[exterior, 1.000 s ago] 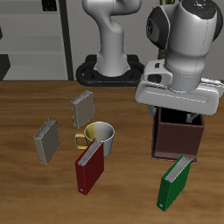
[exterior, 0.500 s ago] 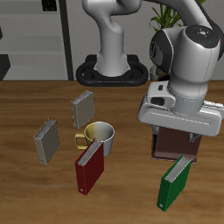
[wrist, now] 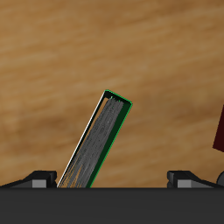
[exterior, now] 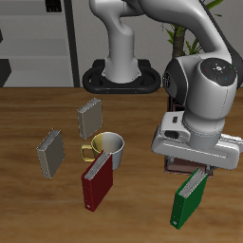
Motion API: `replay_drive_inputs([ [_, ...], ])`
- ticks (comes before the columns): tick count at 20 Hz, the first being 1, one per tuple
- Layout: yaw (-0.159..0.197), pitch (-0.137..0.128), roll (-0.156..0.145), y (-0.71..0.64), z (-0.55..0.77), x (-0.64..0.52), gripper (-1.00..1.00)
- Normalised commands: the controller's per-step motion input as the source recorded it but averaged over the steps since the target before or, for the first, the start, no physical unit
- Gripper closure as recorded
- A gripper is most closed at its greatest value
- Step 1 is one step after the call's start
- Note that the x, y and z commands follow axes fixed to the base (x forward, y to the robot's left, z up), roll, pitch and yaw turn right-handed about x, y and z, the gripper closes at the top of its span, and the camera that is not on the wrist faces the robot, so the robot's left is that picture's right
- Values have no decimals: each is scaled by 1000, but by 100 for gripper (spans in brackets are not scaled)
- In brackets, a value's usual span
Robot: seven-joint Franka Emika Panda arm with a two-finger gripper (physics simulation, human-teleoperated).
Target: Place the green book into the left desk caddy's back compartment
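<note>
The green book stands tilted near the table's front edge, with its grey-white page edges up. It also shows in the wrist view, below and between the fingers. My gripper hangs just above the book's top, open and empty; in the wrist view the two fingertips stand wide apart. The dark brown left desk caddy stands right behind the book. It is almost wholly hidden by my hand, and its compartments cannot be seen. A dark edge of the red book shows in the wrist view.
A dark red book leans by a yellow-and-white mug. Two grey books stand farther back on that side. The robot's base is at the table's back.
My gripper has come down and toward the table's front edge, from above the caddy to just over the green book. It now covers the caddy. The book has not moved.
</note>
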Motion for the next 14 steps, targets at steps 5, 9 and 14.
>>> replay_drive_inputs([
  [5, -17, 56, -3, -18, -469, 86, -100],
  [9, 8, 78, -1, -30, -450, 73, -100],
  [14, -9, 81, 27, 62, -466, 64, -100],
])
